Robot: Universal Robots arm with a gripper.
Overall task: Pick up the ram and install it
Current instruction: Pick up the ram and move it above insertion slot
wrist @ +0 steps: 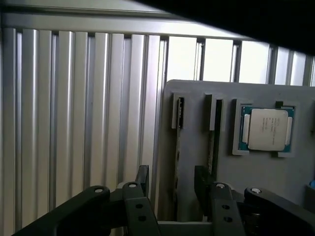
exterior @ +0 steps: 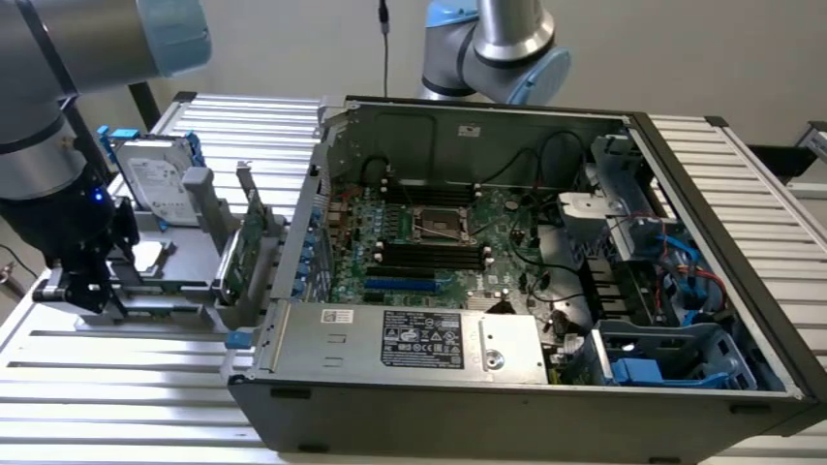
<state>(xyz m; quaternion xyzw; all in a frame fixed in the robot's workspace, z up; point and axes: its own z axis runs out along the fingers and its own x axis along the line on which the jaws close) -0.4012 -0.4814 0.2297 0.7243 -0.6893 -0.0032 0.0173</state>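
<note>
Straddling the ram (wrist: pixel 178 142), the gripper (wrist: pixel 172 178) has its two black fingers (wrist: pixel 142 178) spread apart. One finger is on each side of the stick with a clear gap to it, so nothing is held. The ram stands on its edge in a narrow slot of a grey holder (wrist: pixel 275 172) and shows in the wrist view as a thin dark strip. Just beside it, in a parallel slot, stands a second stick (wrist: pixel 213 137), and the finger on that side sits between the two. Further along the same holder a processor (wrist: pixel 267 129) lies flat in a square pocket, metal lid up. The holder rests on a table (wrist: pixel 74 123) of ribbed aluminium slats.

From the exterior view, the arm (exterior: pixel 52 194) reaches down to the holder at the exterior view's left, outside the open computer case (exterior: pixel 517 417). A green expansion card (exterior: pixel 240 254) stands upright between the holder and the case wall. A silver hard drive (exterior: pixel 155 179) with blue rails stands behind the holder. Inside the case lies the motherboard (exterior: pixel 498 218), where black memory slots (exterior: pixel 433 257) run just beside the processor socket (exterior: pixel 437 223). A silver power supply (exterior: pixel 413 339) with a dark label fills the near corner. Behind the case, a second grey and light-blue arm joint (exterior: pixel 510 48) rises against the wall.
</note>
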